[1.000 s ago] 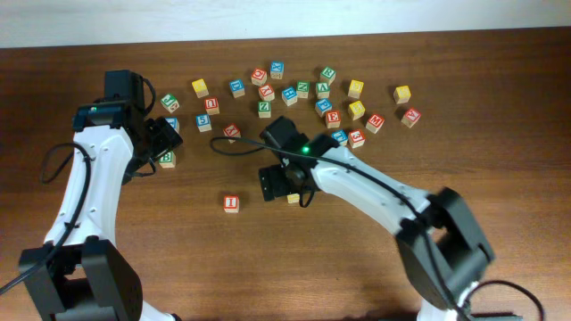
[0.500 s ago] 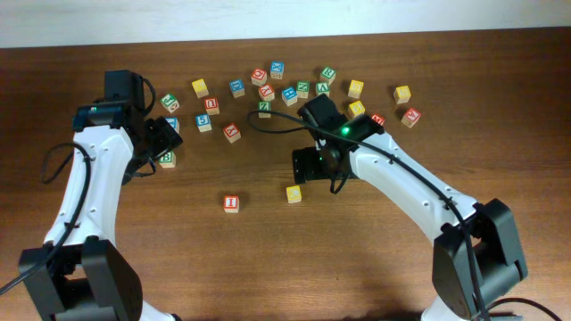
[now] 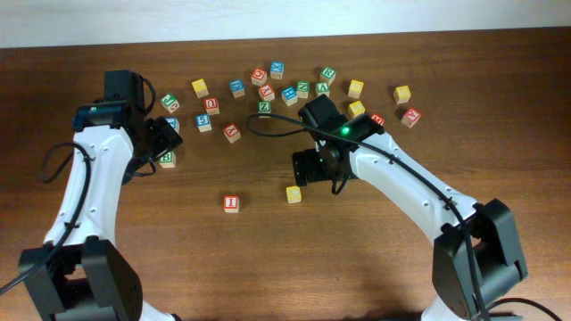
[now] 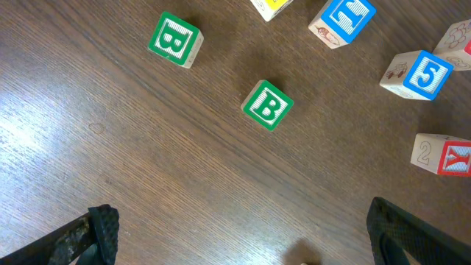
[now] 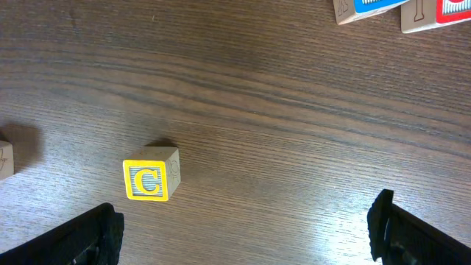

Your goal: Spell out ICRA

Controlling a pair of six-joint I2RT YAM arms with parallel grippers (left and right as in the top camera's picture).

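Note:
A red I block lies on the wooden table, with a yellow C block to its right, a gap between them. My right gripper hovers open just behind and right of the C block, nothing between its fingers. My left gripper stands open at the left over bare wood, its fingertips wide apart. Two green B blocks lie ahead of it. The other letters sit in the cluster at the back.
Several loose letter blocks are scattered along the back of the table. A blue 5 block and a red Y block lie right of the left gripper. A black cable loops off the right arm.
The right arm has pulled back and to the right, away from the yellow C block, which stays on the table. The left arm has not moved.

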